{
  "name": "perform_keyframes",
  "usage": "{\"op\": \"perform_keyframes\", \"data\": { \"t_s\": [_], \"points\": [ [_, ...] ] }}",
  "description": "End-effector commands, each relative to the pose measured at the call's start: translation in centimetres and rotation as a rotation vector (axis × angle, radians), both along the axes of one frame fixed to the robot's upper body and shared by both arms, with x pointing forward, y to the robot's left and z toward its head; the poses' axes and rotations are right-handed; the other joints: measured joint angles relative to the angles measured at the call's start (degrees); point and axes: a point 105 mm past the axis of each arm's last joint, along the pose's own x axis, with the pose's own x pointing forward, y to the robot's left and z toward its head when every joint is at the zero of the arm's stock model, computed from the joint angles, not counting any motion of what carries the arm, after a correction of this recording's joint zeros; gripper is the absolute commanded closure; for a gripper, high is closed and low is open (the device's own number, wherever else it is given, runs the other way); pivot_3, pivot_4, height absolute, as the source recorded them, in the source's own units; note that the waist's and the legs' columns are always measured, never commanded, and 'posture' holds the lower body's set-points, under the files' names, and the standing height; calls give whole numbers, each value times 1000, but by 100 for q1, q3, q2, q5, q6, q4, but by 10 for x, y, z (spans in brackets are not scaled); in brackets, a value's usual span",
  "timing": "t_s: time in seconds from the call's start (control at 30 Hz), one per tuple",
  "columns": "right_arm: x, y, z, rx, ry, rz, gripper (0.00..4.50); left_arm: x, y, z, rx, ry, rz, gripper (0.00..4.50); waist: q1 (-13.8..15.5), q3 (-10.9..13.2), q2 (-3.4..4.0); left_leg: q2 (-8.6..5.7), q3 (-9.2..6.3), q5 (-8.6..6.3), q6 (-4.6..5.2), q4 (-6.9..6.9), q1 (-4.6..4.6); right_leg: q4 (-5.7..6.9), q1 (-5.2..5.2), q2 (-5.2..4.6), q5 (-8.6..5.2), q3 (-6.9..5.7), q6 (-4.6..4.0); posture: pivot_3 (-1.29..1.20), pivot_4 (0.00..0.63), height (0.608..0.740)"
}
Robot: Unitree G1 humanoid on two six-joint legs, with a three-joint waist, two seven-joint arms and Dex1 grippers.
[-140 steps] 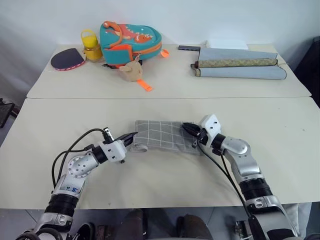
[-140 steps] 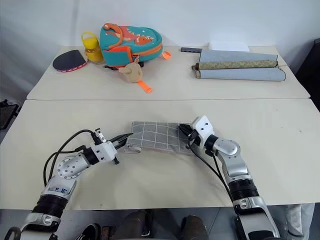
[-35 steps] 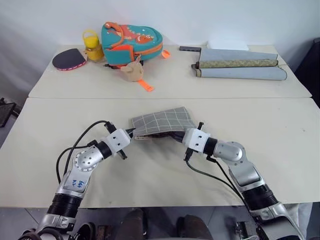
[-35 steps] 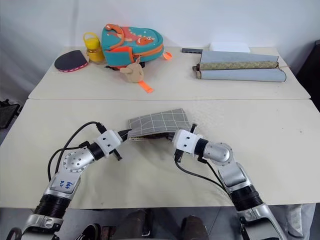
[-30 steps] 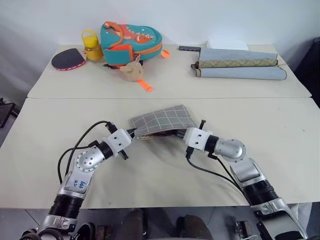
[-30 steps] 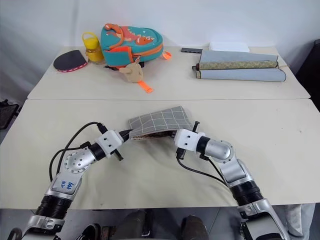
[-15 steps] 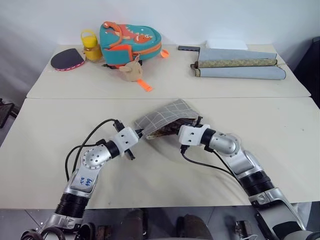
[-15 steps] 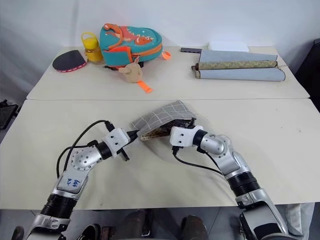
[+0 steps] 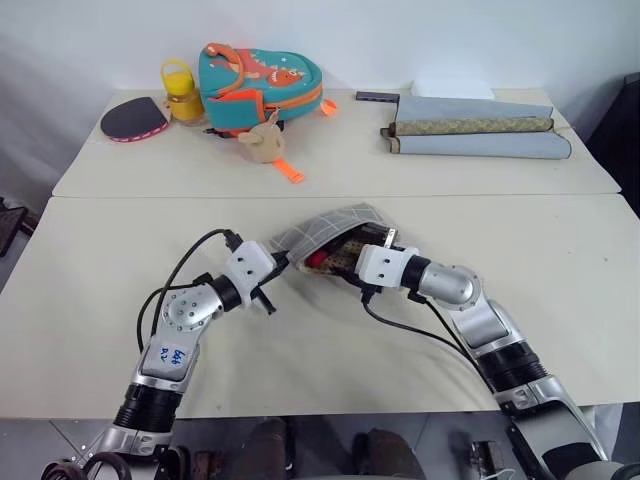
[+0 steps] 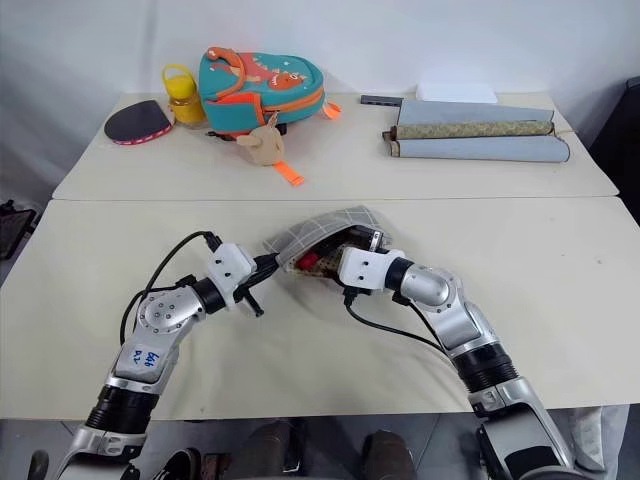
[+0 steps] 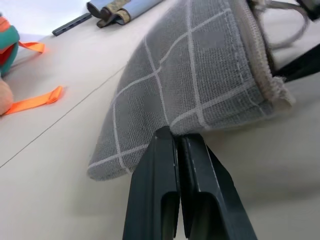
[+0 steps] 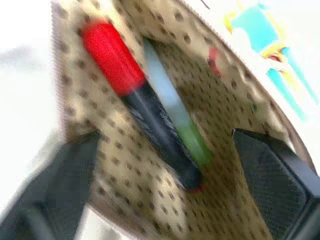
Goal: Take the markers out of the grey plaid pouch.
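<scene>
Left claw: we see it clamped on the grey plaid pouch
Right claw: spread inside the mouth; red marker, green marker within

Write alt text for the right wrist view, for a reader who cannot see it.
Inside the open grey plaid pouch, against its dotted tan lining, a red marker with a black end lies beside a green marker. The right gripper has its black fingers spread wide on either side of them.

Layout about the pouch, at the near surface's centre: two markers lie side by side inside it; left hand at its left end, right hand at its mouth; backpack behind-left and rolled mats behind-right.
</scene>
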Motion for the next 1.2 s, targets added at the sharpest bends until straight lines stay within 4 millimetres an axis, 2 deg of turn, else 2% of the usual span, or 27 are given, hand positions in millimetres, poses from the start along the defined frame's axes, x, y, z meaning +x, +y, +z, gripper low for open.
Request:
{"op": "perform_keyframes", "data": {
  "t_s": [0.03, 0.13, 0.27, 0.37, 0.43, 0.57, 0.67, 0.73, 0.9, 0.97, 1.07, 1.17, 1.2],
  "points": [
    [-2, -1, 19, -3, -48, 27, 1709, -3, -4, 20, -29, -63, -30, 4500, 6, 0, 0, 0, -1, 0, 1, 1, 0, -1, 0, -1, 0, 0, 0, 0, 150, 740],
    [-1, 4, 32, 0, -84, 41, 2795, -6, -8, 20, -25, -35, -62, 4500, -2, 0, 0, 0, 0, 0, 1, 1, 0, -1, 0, 0, 0, -1, 0, 0, 150, 740],
    [4, 10, 43, -75, -101, 52, 2795, -15, -22, 30, -58, 20, -151, 4500, -10, 0, 0, 1, 0, 1, 0, 0, 0, 0, -2, 2, 0, 1, 0, 0, 150, 740],
    [1, 12, 41, -180, -51, 106, 2795, -16, -29, 41, -125, 56, -188, 4500, -3, 0, 0, 1, -1, 1, -1, 1, -1, 0, -2, 4, 0, 7, 0, 0, 150, 740],
    [-5, 10, 36, -292, -43, 160, 2795, -15, -30, 43, -141, 74, -189, 4500, 11, 0, 0, 0, -4, 1, -1, 4, -1, 0, 2, 3, 0, 17, 0, 0, 150, 740],
    [-9, 2, 38, -361, -4, 195, 2795, -12, -25, 37, -183, 122, -172, 4500, 2, 0, -2, -1, -4, 1, 1, 4, -4, -1, 4, 4, 0, 23, 0, 0, 150, 740],
    [-13, 4, 41, -340, 36, 228, 2795, -12, -18, 39, -331, 187, -168, 4500, 0, 2, -5, 0, -4, 1, 1, 4, -4, -2, 5, 4, 0, 22, 0, 0, 150, 740],
    [-14, 11, 39, -326, 37, 242, 2795, -15, -17, 33, -377, 248, -181, 4500, -20, 2, -5, 2, -4, 1, 1, 5, -3, -3, 5, 4, 0, 22, 0, 0, 150, 740],
    [-13, 31, 25, -300, -13, 252, 2795, -25, -28, 23, -385, 316, -235, 4500, -19, 2, -6, 4, -4, 2, -1, 5, -3, -1, 2, 6, 0, 23, 0, 0, 150, 740],
    [-13, 38, 26, -252, -15, 248, 2795, -27, -31, 22, -376, 319, -240, 4500, 12, 3, -9, 2, -5, 2, -1, 7, -3, -2, 4, 4, 0, 26, 0, 0, 150, 740],
    [-11, 37, 23, -287, -41, 239, 2795, -27, -32, 25, -385, 311, -242, 4500, 14, 3, -10, -4, -8, 3, 2, 11, -6, -5, 7, 0, 0, 28, 0, 0, 150, 740],
    [-10, 32, 17, -320, -39, 236, 3373, -27, -29, 23, -378, 312, -232, 4500, 0, 3, -11, -4, -8, 3, 3, 11, -5, -6, 6, 2, 0, 28, 0, 0, 150, 740],
    [-10, 31, 17, -324, -41, 232, 3776, -26, -29, 23, -375, 312, -229, 4500, -5, 3, -11, -3, -8, 3, 2, 11, -5, -6, 5, 3, 0, 29, 0, 0, 150, 740]
  ]
}}
